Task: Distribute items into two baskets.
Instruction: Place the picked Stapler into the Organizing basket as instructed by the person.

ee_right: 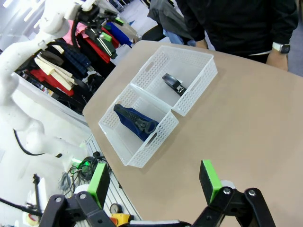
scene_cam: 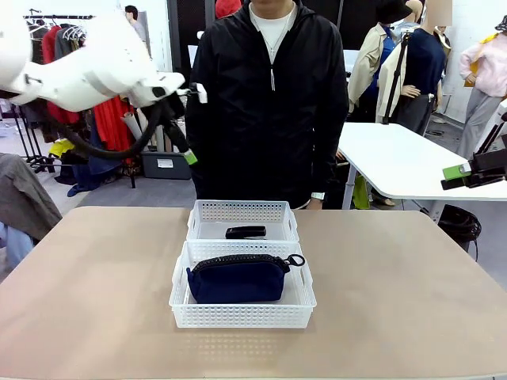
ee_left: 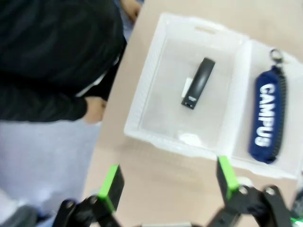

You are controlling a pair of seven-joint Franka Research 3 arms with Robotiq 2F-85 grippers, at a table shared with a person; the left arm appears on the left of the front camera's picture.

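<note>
Two white lattice baskets stand end to end at the table's middle. The far basket (scene_cam: pixel 242 207) (ee_left: pixel 141 92) (ee_right: pixel 200 89) holds a small black stapler (scene_cam: pixel 245 232) (ee_left: pixel 199 82) (ee_right: pixel 174 84). In the near basket (scene_cam: pixel 242 317) (ee_left: pixel 289 60) (ee_right: pixel 152 145) lies a navy pouch (scene_cam: pixel 238 279) (ee_left: pixel 266 116) (ee_right: pixel 136 120) printed CAMPUS, ring pull to the right. My left gripper (scene_cam: pixel 196 125) (ee_left: pixel 169 180) hangs open and empty high above the table's far left, looking down on the far basket. My right gripper (scene_cam: pixel 463 176) (ee_right: pixel 154 183) is open and empty, raised off the table's right side.
A person in a black jacket (scene_cam: pixel 269 103) stands at the far edge right behind the baskets, one hand (ee_left: pixel 97 109) at the table edge and a watch (ee_right: pixel 283 47) on the wrist. Bare tabletop (scene_cam: pixel 396 301) lies on both sides of the baskets.
</note>
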